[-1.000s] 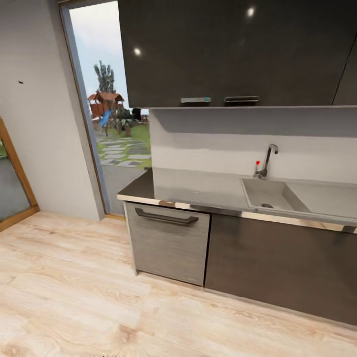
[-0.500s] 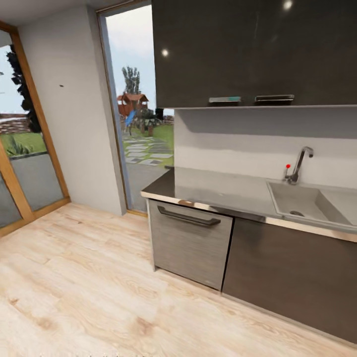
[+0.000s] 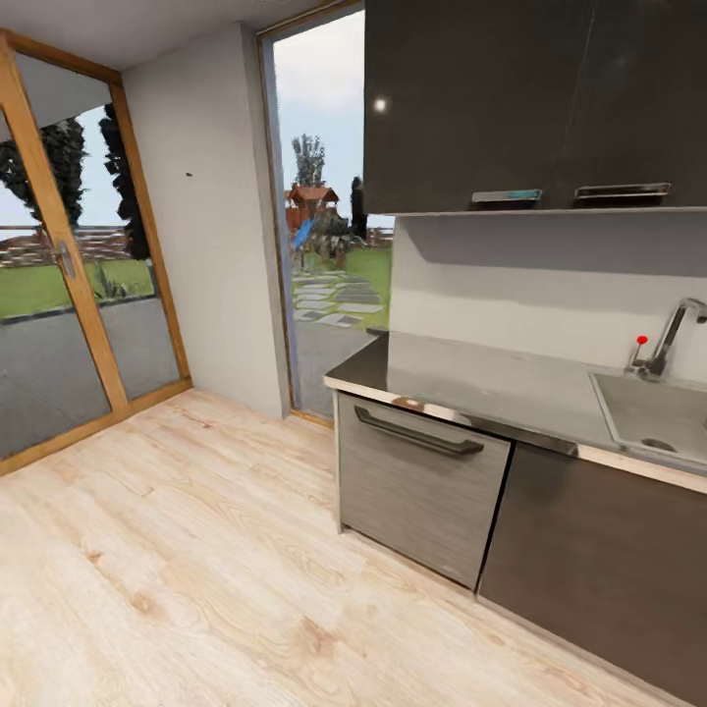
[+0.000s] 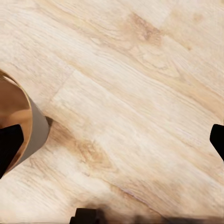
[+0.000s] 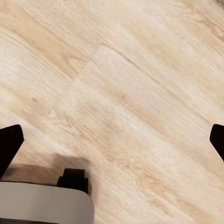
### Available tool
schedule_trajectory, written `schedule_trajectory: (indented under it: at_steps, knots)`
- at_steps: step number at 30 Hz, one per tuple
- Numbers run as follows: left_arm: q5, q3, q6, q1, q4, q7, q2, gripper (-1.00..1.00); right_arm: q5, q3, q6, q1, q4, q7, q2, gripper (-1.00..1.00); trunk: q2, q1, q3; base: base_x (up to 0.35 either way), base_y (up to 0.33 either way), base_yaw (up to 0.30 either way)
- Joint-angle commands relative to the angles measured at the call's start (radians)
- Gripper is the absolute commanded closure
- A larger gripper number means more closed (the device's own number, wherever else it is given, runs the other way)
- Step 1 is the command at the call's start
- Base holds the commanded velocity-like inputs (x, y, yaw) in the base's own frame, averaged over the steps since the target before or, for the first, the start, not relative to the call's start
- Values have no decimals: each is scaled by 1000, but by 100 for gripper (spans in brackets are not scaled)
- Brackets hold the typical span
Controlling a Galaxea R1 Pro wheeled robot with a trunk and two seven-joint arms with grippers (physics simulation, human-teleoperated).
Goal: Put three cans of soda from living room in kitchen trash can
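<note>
Room: kitchen (image 3: 550,295), dark cabinets above and below a grey counter (image 3: 471,378).
Floor: light wood planks (image 3: 177,550).
Around: sink (image 3: 653,417) with tap (image 3: 670,339) at the counter's right; wood-framed glass door (image 3: 69,295) on the left.
Bin (image 4: 21,123): brown inside, one wall against the left gripper's (image 4: 112,140) finger; a grasp cannot be told.
Right gripper (image 5: 112,140): fingers spread, nothing between.

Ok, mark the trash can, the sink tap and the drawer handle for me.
trash can (image 4: 39,133): left wrist view, grey outer wall.
sink tap (image 3: 672,334): head view, curved spout.
drawer handle (image 3: 417,435): head view, middle of the dark bar.
</note>
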Motion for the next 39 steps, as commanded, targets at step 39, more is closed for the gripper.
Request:
schedule_trajectory:
  at_steps: [39]
  knots:
    - [-2,0,-2,0,0,-6,4,-100,-2,1,-28,0,0,0,-1,-100,0,0,0,0,0,290]
